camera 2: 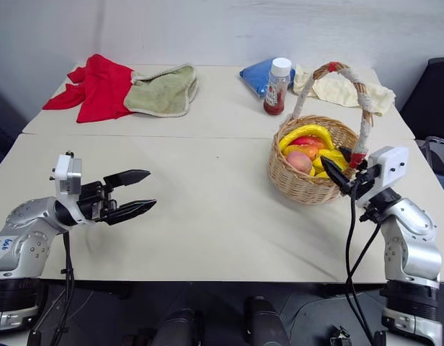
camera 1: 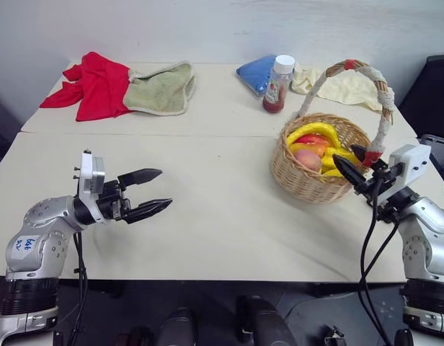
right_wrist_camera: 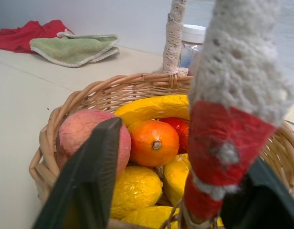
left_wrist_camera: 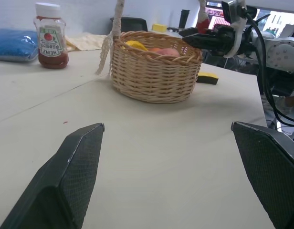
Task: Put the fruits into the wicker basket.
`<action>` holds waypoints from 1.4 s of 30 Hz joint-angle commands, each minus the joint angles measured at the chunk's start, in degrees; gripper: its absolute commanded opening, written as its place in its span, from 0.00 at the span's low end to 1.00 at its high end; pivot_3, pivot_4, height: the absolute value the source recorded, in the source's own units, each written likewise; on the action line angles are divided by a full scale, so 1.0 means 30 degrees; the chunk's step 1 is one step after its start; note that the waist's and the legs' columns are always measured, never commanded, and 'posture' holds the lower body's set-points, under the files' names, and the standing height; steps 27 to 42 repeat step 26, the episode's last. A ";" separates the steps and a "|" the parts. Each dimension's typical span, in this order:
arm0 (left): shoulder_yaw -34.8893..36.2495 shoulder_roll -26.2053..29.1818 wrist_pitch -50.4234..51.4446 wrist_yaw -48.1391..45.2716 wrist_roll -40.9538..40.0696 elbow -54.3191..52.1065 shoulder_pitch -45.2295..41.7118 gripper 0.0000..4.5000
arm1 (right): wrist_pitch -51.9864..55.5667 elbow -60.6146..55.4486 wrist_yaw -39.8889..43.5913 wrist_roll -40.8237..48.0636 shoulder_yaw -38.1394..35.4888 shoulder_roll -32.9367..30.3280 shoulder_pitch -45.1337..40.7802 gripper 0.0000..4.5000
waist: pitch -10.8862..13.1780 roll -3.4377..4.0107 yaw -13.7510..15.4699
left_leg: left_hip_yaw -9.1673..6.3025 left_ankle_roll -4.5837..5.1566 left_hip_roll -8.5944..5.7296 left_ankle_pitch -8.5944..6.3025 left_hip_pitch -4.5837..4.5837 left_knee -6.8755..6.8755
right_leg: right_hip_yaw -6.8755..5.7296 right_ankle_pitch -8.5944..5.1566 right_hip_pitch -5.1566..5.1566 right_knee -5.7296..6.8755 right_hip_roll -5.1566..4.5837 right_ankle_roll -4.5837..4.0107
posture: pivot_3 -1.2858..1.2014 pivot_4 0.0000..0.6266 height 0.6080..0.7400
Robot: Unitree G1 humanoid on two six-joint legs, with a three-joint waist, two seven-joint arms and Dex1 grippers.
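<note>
Back of the table (camera 1: 207, 209) has a red cloth (camera 1: 96, 86) overlapping a green towel (camera 1: 161, 90), then a blue bag (camera 1: 256, 72), a Heinz ketchup bottle (camera 1: 278, 85) and a cream cloth (camera 1: 348, 88).

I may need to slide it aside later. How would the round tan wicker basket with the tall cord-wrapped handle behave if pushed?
The round tan wicker basket would probably slide rather than tip: its base looks wide and the toy fruits sit low inside. Pushed at the tall cord-wrapped handle, it might rock. The weave looks stiff.
</note>
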 commanded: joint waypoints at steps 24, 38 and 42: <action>0.2306 0.1175 -0.6978 0.1079 0.5016 -0.1919 0.8505 1.00 | -0.7699 0.0028 0.8765 -0.2412 0.5775 -0.0291 0.3310 0.99 | 0.0002 0.0001 -0.0033 | -0.0011 0.0029 0.0031 -0.0025 0.0091 0.0012 | -0.0027 -0.0002 0.0134 -0.0068 -0.0018 0.0002 | 0.52 0.24 1.00; 0.2454 0.0854 -0.7210 0.1404 0.4998 -0.2250 0.8806 1.00 | -0.7816 0.0411 0.8415 -0.2542 0.6156 0.0102 0.2958 0.99 | 0.0002 0.0000 0.0002 | -0.0019 0.0031 0.0017 -0.0026 0.0088 0.0022 | -0.0030 0.0001 0.0139 -0.0062 -0.0046 0.0006 | 0.52 0.24 1.00; 0.2454 0.0854 -0.7210 0.1404 0.4998 -0.2250 0.8806 1.00 | -0.7816 0.0411 0.8415 -0.2542 0.6156 0.0102 0.2958 0.99 | 0.0002 0.0000 0.0002 | -0.0019 0.0031 0.0017 -0.0026 0.0088 0.0022 | -0.0030 0.0001 0.0139 -0.0062 -0.0046 0.0006 | 0.52 0.24 1.00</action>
